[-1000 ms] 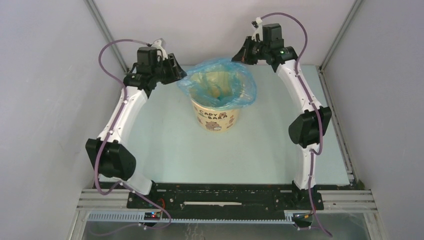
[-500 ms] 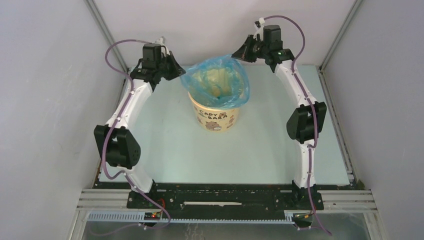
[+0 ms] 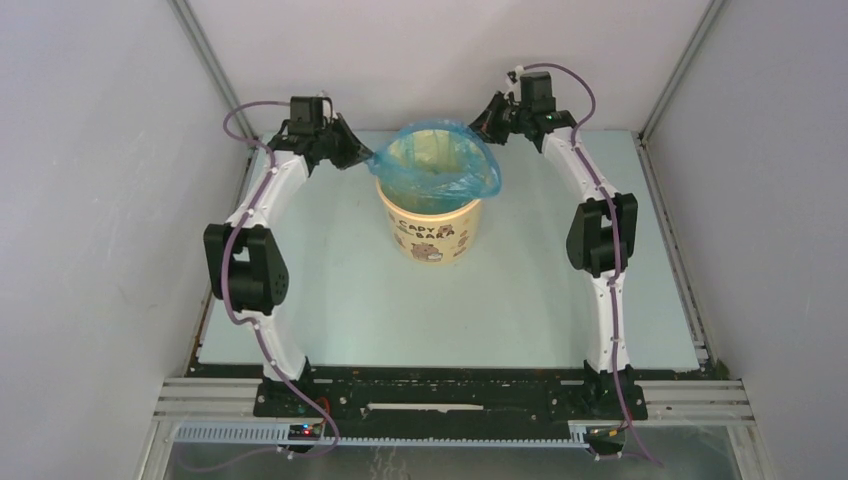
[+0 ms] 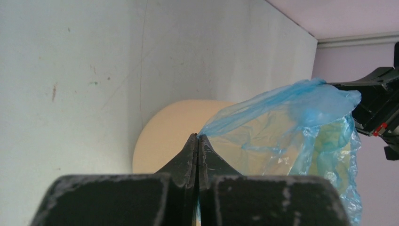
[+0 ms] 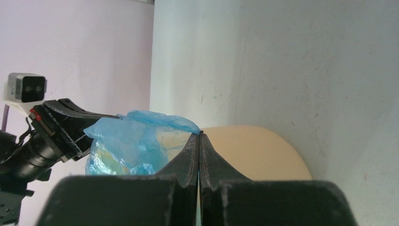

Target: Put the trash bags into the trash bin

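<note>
Jaws pressed together on the film, the left gripper (image 3: 366, 160) and right gripper (image 3: 483, 126) pinch the trash bag (image 3: 440, 160) at its left and far-right edges, likely to stretch its mouth over the trash bin (image 3: 432, 236).

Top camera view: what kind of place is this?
Likely a lab robot cell: plain walls box in a table, two arms bolted to a rail, one bin holding a bag.

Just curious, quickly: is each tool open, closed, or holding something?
Left tool: closed, pinching the trash bag rim.
Right tool: closed, pinching the opposite rim of the trash bag.
</note>
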`<control>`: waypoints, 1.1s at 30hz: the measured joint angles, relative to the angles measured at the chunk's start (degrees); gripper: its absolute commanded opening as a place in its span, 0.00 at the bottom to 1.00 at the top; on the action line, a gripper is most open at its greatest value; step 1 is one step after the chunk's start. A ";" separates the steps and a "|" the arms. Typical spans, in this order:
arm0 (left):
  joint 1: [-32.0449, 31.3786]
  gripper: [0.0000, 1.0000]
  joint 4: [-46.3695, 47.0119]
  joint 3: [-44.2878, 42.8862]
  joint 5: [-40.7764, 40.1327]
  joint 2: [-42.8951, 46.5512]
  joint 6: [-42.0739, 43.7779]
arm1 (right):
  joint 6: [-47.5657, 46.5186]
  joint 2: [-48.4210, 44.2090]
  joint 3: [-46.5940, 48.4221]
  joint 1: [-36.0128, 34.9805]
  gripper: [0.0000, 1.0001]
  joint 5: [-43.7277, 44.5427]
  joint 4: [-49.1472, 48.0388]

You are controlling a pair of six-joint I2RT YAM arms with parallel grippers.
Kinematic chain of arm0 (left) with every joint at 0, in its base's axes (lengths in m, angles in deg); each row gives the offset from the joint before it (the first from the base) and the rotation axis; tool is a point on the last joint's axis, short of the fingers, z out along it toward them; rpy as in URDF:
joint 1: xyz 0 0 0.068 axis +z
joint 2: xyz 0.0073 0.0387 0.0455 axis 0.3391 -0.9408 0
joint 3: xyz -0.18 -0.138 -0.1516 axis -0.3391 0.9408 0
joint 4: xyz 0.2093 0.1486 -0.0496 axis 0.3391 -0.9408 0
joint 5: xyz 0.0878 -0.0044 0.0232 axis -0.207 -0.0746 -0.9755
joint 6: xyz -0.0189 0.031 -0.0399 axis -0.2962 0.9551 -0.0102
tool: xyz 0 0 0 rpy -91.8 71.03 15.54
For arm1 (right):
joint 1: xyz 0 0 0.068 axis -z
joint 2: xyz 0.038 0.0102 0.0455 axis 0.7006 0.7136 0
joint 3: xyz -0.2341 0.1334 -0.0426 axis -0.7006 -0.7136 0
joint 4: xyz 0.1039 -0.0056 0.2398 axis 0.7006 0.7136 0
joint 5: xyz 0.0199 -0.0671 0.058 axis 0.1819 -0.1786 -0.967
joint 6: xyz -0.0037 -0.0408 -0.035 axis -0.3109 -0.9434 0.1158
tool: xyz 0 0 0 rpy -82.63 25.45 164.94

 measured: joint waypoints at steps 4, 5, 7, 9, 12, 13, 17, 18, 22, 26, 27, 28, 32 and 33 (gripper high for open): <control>0.17 0.00 -0.39 2.71 3.21 0.76 -1.25 | 0.28 -0.04 -0.11 0.35 0.06 -2.10 2.89; 0.20 0.00 -0.55 4.17 4.39 1.51 -1.66 | 0.37 -0.09 -0.11 0.46 0.10 -2.82 4.17; 0.22 0.00 -1.03 6.60 6.34 3.15 -2.36 | 0.39 -0.24 -0.17 0.66 0.21 -3.58 6.47; 0.22 0.00 -1.22 8.96 7.93 5.01 -3.10 | 0.44 -0.76 -0.52 0.90 0.38 -4.13 8.72; 0.22 0.00 -1.55 13.03 9.75 8.79 -3.80 | -0.13 -2.19 -0.74 1.25 0.55 -4.57 13.38; 0.22 0.00 -1.68 14.27 10.01 10.10 -3.89 | -0.42 -2.84 -0.74 1.36 0.59 -4.22 14.97; 0.37 0.00 -2.10 16.46 10.56 13.40 -4.33 | -0.85 -7.06 -1.33 2.73 0.62 -2.80 20.06; 0.39 0.00 -2.16 16.59 10.64 13.77 -4.37 | -0.85 -8.55 -1.99 3.45 0.62 -2.91 20.68; 0.55 0.14 -2.12 17.33 11.52 15.23 -4.81 | -0.76 -17.14 -9.03 7.76 0.72 -4.04 20.87; 0.68 0.27 -1.90 19.04 12.02 16.26 -4.83 | 0.87 -29.59 -25.29 11.58 0.77 -7.52 16.17; 0.72 0.33 -1.86 19.45 12.24 16.37 -4.85 | 1.62 -31.89 -28.33 11.91 0.77 -8.31 15.17; 0.83 0.39 -1.84 19.96 12.59 16.44 -4.87 | 2.29 -34.36 -31.91 11.98 0.77 -9.11 13.25; 1.38 0.60 -1.86 22.01 12.96 17.29 -5.07 | 4.07 -39.67 -40.50 11.34 0.76 -12.81 7.56; 1.73 0.66 -1.73 22.80 13.07 17.99 -5.35 | 4.70 -40.30 -42.25 11.13 0.76 -13.99 5.79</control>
